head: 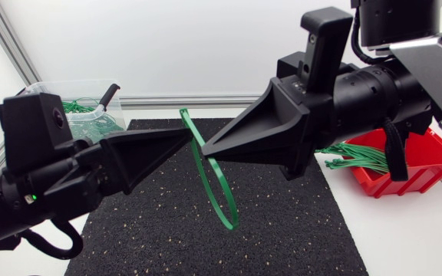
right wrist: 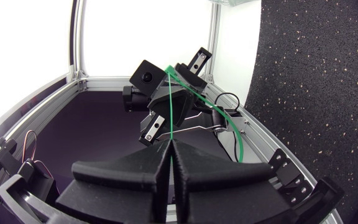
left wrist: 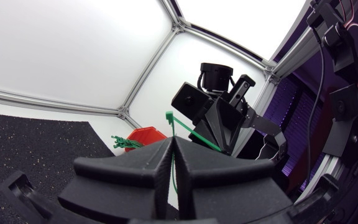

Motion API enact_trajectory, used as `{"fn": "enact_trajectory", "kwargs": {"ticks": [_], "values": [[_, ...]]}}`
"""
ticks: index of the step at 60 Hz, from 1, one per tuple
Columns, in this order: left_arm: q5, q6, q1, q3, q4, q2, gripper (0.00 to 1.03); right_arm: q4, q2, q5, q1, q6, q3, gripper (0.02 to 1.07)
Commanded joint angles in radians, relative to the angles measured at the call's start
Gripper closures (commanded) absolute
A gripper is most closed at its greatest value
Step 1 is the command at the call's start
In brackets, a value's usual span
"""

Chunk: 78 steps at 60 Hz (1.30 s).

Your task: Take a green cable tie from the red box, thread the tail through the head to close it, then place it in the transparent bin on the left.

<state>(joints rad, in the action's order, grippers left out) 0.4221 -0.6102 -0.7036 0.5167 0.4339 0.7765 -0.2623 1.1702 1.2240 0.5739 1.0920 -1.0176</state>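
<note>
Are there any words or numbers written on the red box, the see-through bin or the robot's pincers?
None: no word, number or sign can be read on the red box, the transparent bin, the green cable tie, the left pincer or the right pincer.

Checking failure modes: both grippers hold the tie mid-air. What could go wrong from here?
1. The left gripper and right gripper pinch the cable tie with their tips nearly touching; a small misalignment could make them collide.
2. Both holds are at the fingertips, so the tie might slip and drop onto the mat.
</note>
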Motion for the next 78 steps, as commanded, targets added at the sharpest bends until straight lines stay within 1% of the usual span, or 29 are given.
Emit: {"fn": "enact_trajectory", "kwargs": {"ticks": [1,5,9,14,18,26,30,34,41,49,52,60,64,69,76,77,78], "values": [[0.009,-0.023,-0.01,-0.02,0.002,-0.017,0.99,-0.003,0.013,0.003,-0.009,-0.009,-0.016,1.01],[0.007,-0.019,-0.014,-0.021,0.0,-0.022,0.99,-0.003,0.016,0.003,-0.009,-0.009,-0.016,1.01],[-0.006,0.0,-0.036,-0.027,0.0,-0.025,0.99,-0.005,0.016,0.003,-0.009,-0.009,-0.016,1.01],[-0.066,0.064,-0.076,-0.038,0.0,-0.028,0.99,-0.011,0.014,0.003,-0.006,-0.009,-0.024,1.01],[-0.097,0.098,-0.1,-0.041,0.0,-0.029,0.99,-0.015,0.014,0.003,-0.006,-0.009,-0.027,1.01],[-0.149,0.162,-0.117,-0.047,0.012,-0.029,0.99,-0.023,0.011,0.003,-0.005,-0.009,-0.027,1.01],[-0.154,0.175,-0.117,-0.047,0.016,-0.029,0.99,-0.032,0.013,0.002,-0.005,-0.009,-0.029,1.01],[-0.175,0.196,-0.123,-0.047,0.022,-0.029,0.99,-0.046,0.017,-0.001,-0.008,-0.009,-0.029,1.01],[-0.223,0.24,-0.175,-0.05,0.022,-0.04,0.99,-0.055,0.023,-0.004,-0.011,-0.009,-0.032,1.01],[-0.319,0.331,-0.28,-0.064,0.022,-0.052,0.99,-0.063,0.025,-0.004,-0.014,-0.009,-0.038,1.01],[-0.345,0.363,-0.306,-0.069,0.022,-0.052,0.99,-0.071,0.025,-0.006,-0.019,-0.009,-0.042,1.01],[-0.355,0.4,-0.306,-0.084,0.028,-0.052,0.99,-0.1,0.017,-0.011,-0.028,-0.009,-0.047,1.01],[-0.356,0.405,-0.318,-0.089,0.031,-0.051,0.99,-0.115,0.031,-0.015,-0.025,-0.009,-0.055,1.01],[-0.378,0.437,-0.335,-0.084,0.031,-0.054,0.99,-0.12,0.049,-0.017,-0.008,-0.011,-0.053,1.01],[-0.385,0.458,-0.332,-0.075,0.029,-0.059,0.99,-0.115,0.063,-0.024,-0.003,-0.017,-0.042,1.01],[-0.385,0.46,-0.329,-0.075,0.028,-0.059,0.99,-0.115,0.063,-0.024,-0.003,-0.02,-0.042,1.01],[-0.385,0.463,-0.327,-0.075,0.028,-0.059,0.99,-0.12,0.065,-0.023,-0.005,-0.027,-0.042,0.97]]}}
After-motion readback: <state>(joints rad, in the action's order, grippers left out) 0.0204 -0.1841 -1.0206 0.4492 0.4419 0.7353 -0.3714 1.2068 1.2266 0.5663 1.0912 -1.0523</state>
